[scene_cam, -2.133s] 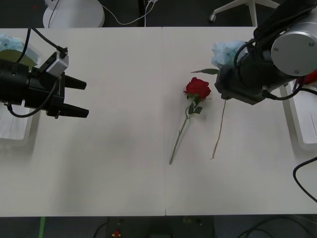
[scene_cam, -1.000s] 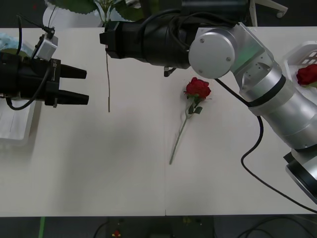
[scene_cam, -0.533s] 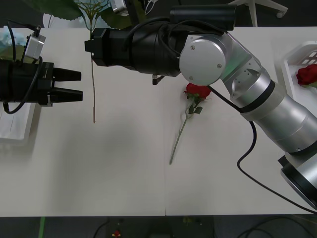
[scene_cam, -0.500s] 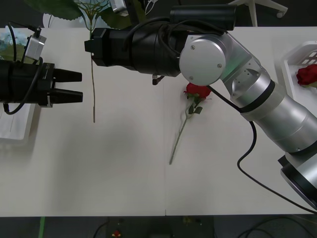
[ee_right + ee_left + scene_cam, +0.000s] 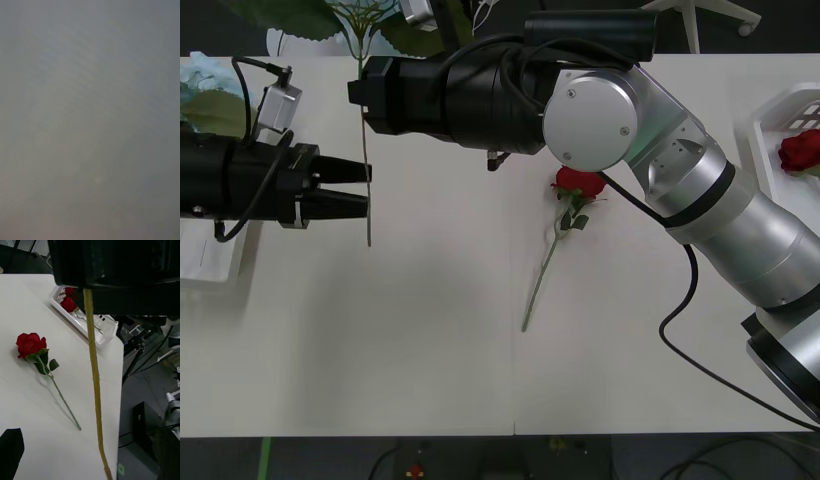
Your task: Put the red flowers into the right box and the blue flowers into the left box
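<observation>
Front view: the right arm reaches across the white desk (image 5: pixel 430 330) toward the robot's left, its black wrist end at the far left part of the desk. The right gripper (image 5: pixel 360 92) is closed on the thin stem of a pale-blue artificial hydrangea flower (image 5: pixel 367 170); the stem hangs down from the gripper, its lower end well above the desk, and the large dark green leaves (image 5: pixel 290 15) rise past the far desk edge, where a little of the bloom shows among them. The left gripper (image 5: pixel 360 185), with black fingers, is held level just beside this stem, its two fingers wide apart with the tips at the stem; whether they touch it cannot be told.

One artificial red rose with a long green stem (image 5: pixel 578 184) lies flat near the desk centre, bloom toward the far side and partly under the right arm, stem running toward the robot. A shallow white plastic tray on the robot's right (image 5: pixel 765 125) holds another red rose bloom (image 5: pixel 800 150). A second shallow white plastic tray on the robot's left (image 5: pixel 210 260) lies mostly under the left arm; pale-blue flower clusters (image 5: pixel 205 72) rest at its far end.

Left wrist view: the yellowish stem (image 5: pixel 94 375) descends from the black right gripper (image 5: pixel 112 281); the lying red rose (image 5: pixel 32 345) and the right tray (image 5: pixel 90 322) appear beyond it.
</observation>
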{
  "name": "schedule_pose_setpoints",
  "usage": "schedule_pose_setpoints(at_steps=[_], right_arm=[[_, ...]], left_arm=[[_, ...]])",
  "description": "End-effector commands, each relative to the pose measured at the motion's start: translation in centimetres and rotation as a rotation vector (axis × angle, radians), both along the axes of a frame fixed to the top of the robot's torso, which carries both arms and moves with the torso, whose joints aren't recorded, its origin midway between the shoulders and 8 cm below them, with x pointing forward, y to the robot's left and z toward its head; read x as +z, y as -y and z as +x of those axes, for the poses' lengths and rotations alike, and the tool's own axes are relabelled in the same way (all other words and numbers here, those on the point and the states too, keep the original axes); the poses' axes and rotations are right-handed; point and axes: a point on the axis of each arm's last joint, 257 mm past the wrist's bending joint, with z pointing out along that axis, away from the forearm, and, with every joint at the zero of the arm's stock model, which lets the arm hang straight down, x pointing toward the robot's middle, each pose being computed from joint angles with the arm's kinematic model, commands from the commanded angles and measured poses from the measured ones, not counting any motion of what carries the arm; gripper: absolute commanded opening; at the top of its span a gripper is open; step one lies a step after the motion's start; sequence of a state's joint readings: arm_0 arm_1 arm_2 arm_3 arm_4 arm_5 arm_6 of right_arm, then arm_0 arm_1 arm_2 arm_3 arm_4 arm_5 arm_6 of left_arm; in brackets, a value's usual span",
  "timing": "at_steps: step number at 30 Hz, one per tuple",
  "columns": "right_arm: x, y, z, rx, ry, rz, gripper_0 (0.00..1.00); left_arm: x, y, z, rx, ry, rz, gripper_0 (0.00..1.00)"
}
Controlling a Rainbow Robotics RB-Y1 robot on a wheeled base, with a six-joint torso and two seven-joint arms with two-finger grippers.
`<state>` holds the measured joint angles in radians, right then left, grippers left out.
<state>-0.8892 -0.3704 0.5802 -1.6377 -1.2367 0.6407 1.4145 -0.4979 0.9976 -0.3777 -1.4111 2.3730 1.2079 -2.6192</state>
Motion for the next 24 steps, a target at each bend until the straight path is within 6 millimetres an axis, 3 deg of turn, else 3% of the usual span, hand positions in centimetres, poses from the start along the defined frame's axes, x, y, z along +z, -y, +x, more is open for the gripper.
schedule_pose_setpoints(at_steps=[1,2,3,24], right_arm=[[3.26,-2.04,-1.72,0.054,0.073,0.028,0.00],[3.27,-2.04,-1.74,0.055,0.072,0.029,0.00],[3.28,-2.05,-1.76,0.055,0.072,0.029,0.00],[3.31,-1.93,-1.87,0.062,0.062,0.034,0.00]], left_arm=[[1.04,1.51,-0.04,0.009,-0.081,-0.090,0.58],[1.06,1.66,0.01,0.010,-0.084,-0.095,0.23],[1.05,1.71,0.14,0.015,-0.087,-0.099,0.00],[1.32,1.87,0.18,0.017,-0.094,-0.111,0.00]])
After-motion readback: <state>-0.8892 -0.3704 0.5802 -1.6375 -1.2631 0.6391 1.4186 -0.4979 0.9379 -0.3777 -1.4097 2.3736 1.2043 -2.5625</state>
